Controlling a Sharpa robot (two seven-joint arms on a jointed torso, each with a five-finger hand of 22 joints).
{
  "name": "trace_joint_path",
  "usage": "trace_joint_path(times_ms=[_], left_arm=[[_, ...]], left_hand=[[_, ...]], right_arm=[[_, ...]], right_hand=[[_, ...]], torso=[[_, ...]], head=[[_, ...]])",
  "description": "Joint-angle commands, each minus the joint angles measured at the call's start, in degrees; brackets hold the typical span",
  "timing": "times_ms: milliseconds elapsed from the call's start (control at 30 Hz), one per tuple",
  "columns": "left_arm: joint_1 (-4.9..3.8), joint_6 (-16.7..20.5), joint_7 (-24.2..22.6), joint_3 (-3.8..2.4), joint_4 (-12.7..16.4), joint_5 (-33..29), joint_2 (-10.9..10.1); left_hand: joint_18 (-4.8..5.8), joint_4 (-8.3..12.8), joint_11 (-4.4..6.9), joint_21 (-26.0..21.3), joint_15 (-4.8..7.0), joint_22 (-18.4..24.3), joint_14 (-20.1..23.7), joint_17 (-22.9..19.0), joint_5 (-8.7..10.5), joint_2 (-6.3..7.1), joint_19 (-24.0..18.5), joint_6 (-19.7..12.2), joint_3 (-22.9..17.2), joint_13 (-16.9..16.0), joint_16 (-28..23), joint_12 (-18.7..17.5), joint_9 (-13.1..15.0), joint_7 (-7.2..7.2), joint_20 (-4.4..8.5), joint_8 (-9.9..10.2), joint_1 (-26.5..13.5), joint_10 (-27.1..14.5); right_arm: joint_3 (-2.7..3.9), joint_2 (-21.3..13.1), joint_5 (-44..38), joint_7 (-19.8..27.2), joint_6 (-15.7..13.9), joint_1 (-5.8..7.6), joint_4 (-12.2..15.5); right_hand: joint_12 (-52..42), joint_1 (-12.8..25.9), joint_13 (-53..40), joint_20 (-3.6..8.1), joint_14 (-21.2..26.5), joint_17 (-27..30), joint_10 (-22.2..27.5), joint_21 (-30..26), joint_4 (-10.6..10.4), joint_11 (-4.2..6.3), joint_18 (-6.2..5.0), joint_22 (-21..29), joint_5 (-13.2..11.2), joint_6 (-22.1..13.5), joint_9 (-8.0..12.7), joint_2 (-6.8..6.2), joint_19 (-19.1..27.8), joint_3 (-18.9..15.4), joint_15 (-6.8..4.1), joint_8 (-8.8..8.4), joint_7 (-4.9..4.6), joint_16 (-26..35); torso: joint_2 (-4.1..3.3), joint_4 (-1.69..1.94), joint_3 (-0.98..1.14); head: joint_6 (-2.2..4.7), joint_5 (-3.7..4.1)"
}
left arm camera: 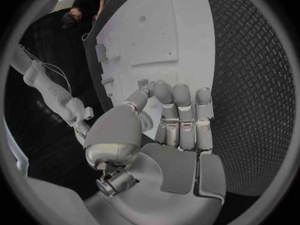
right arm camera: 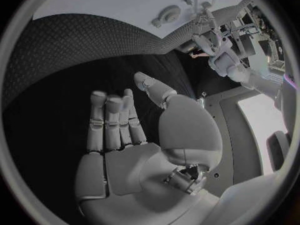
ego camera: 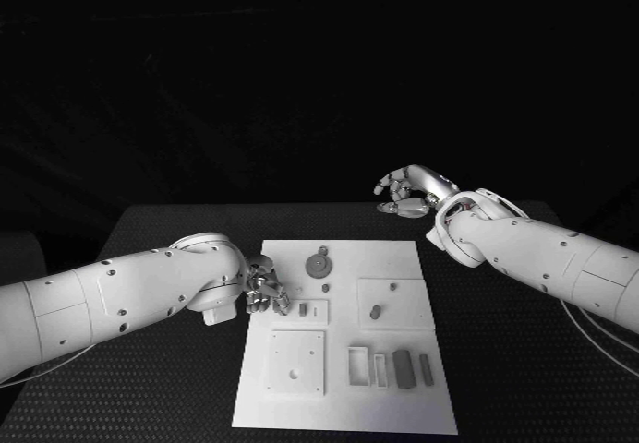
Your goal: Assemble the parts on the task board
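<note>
The white task board (ego camera: 400, 406) lies in the middle of the table. On it are grey parts: a round toothed piece (ego camera: 319, 264) near the far end, a small block (ego camera: 305, 309), a small peg (ego camera: 376, 312), and a few upright bars (ego camera: 403, 369) near the front. My left hand (ego camera: 264, 288) hangs over the board's left edge, close to the small block; its fingers (left arm camera: 181, 110) are bent, the thumb tip against the index fingertip, with nothing seen in them. My right hand (ego camera: 413, 192) is raised beyond the board's far end, fingers (right arm camera: 112, 120) side by side and holding nothing.
A raised square plate (ego camera: 295, 362) with a hole sits at the board's front left, also seen as the square plate (left arm camera: 150, 30). A rectangular frame (ego camera: 358, 365) stands beside the bars. Black textured table (ego camera: 519, 369) surrounds the board on both sides.
</note>
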State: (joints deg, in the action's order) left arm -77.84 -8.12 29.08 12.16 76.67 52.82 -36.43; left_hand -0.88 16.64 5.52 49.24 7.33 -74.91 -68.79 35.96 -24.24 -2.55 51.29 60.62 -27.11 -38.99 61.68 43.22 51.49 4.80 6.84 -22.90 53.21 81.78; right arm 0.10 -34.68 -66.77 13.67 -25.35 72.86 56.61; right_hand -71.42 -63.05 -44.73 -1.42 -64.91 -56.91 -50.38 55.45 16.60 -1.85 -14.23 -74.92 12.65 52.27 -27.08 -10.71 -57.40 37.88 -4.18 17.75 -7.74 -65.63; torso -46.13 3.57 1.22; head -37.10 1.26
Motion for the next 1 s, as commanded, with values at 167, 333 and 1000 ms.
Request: trace_joint_path(times_ms=[167,333,1000], left_arm=[[0.17,-1.3,-0.2,0.13,0.0,0.2,0.1],[0.17,-1.1,-0.1,0.14,-0.2,0.2,0.2],[1.27,-1.4,-0.8,0.66,-0.9,2.0,1.8]], left_hand=[[0.00,0.1,0.36,0.4,-0.04,-1.4,0.0,0.1,-0.23,-0.30,0.1,5.9,-0.4,-0.1,0.3,0.4,1.2,-4.60,5.87,-0.1,0.2,-0.1],[0.00,0.1,0.36,0.4,-0.05,-1.4,0.0,0.1,-0.23,-0.30,0.0,5.9,-0.4,-0.1,0.3,0.4,1.2,-4.60,5.86,-0.1,0.2,-0.1],[-0.03,-0.1,0.38,0.8,0.08,-1.3,-0.2,0.2,0.56,-0.37,0.3,6.4,-0.2,-0.4,0.7,1.0,1.5,-4.68,5.89,-0.1,-0.7,0.0]], right_arm=[[0.03,0.1,0.0,0.5,0.7,0.01,0.1],[0.03,0.1,0.0,0.5,0.7,0.01,0.1],[0.03,0.0,0.0,0.6,0.8,0.01,0.7]], right_hand=[[0.3,0.1,0.1,-0.11,0.5,0.1,0.4,-0.2,0.0,-0.14,-0.77,-0.6,0.3,0.0,-0.1,-0.37,0.2,0.4,0.09,-0.38,-0.52,0.3],[0.3,0.1,0.1,-0.12,0.5,0.1,0.4,-0.2,0.0,-0.14,-0.77,-0.6,0.3,0.0,-0.1,-0.36,0.2,0.4,0.09,-0.38,-0.52,0.3],[0.3,0.0,0.2,-0.16,0.5,0.2,0.4,-0.2,0.0,-0.15,-0.77,-0.6,0.3,0.0,-0.1,-0.35,0.2,0.4,0.10,-0.40,-0.53,0.3]], torso=[[0.00,0.01,0.00],[0.00,0.00,0.01],[-0.06,-0.07,0.04]], head=[[-0.08,0.08],[-0.03,0.10],[-0.36,0.27]])
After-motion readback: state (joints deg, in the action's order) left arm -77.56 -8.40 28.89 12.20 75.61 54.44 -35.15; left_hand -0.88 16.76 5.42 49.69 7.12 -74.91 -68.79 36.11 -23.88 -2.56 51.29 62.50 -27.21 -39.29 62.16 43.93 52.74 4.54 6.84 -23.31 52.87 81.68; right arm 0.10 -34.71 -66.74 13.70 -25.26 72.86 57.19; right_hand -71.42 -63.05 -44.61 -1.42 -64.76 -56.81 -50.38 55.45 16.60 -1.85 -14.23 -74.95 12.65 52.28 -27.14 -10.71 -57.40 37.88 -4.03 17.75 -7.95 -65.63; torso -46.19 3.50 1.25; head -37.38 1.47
